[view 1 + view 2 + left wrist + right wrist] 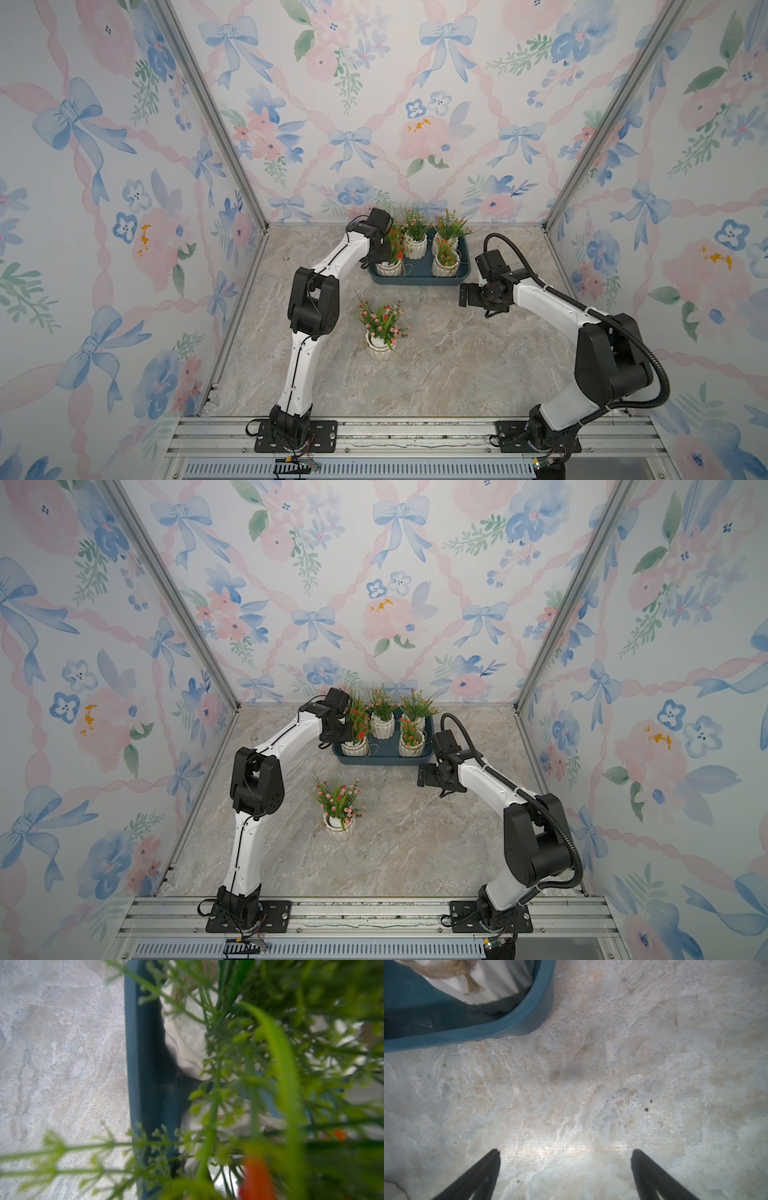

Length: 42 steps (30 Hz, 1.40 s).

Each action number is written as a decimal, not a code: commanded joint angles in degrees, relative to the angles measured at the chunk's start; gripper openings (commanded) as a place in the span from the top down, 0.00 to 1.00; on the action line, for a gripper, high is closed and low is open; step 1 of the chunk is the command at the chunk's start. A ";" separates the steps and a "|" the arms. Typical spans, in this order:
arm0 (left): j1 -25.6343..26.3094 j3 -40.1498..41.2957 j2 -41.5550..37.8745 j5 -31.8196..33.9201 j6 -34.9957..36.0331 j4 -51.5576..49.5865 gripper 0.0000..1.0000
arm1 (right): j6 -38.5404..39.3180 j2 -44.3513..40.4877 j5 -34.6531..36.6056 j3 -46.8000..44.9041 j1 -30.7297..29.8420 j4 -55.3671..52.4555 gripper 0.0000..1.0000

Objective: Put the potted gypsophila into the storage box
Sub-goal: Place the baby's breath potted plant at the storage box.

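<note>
The dark teal storage box (417, 279) (382, 759) stands at the back of the table and holds several potted gypsophila. One more potted gypsophila (380, 347) (338, 828), with pink blossoms, stands alone on the table in front of the box. My left gripper (385, 248) (345, 729) is at the box's left end, buried in the sprigs of the front-left pot (390, 268), which rests in the box. Its fingers are hidden by the sprigs, and it is shut among them. My right gripper (467, 296) (564, 1154) is open over bare table by the box's front right corner (508, 1028).
The left wrist view shows the box's rim (129, 1043) and a white pot (185, 1043) behind blurred sprigs. Patterned walls close in the back and both sides. A metal rail (415, 432) with both arm bases runs along the front edge.
</note>
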<state>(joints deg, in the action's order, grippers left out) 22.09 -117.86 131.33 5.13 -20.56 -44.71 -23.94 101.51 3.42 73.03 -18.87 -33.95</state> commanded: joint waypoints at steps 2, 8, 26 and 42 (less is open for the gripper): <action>-0.74 -1.66 1.31 0.67 0.21 1.48 0.91 | 0.40 1.20 -0.17 -0.35 0.47 -0.68 0.00; -0.91 -1.49 -0.25 1.25 0.08 1.55 0.63 | 0.66 1.29 -0.34 -0.17 0.47 -0.82 0.00; -2.29 3.97 -10.98 5.55 -0.67 1.45 0.29 | 1.77 -2.02 1.48 -1.93 1.08 -0.62 0.03; -11.42 28.55 -36.25 6.63 -0.65 1.87 0.21 | 2.93 0.06 -5.33 3.86 -4.05 -3.93 0.02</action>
<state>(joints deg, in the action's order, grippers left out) 12.71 -92.97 98.26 12.14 -21.06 -41.98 -22.22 98.72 0.75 74.43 -21.34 -35.33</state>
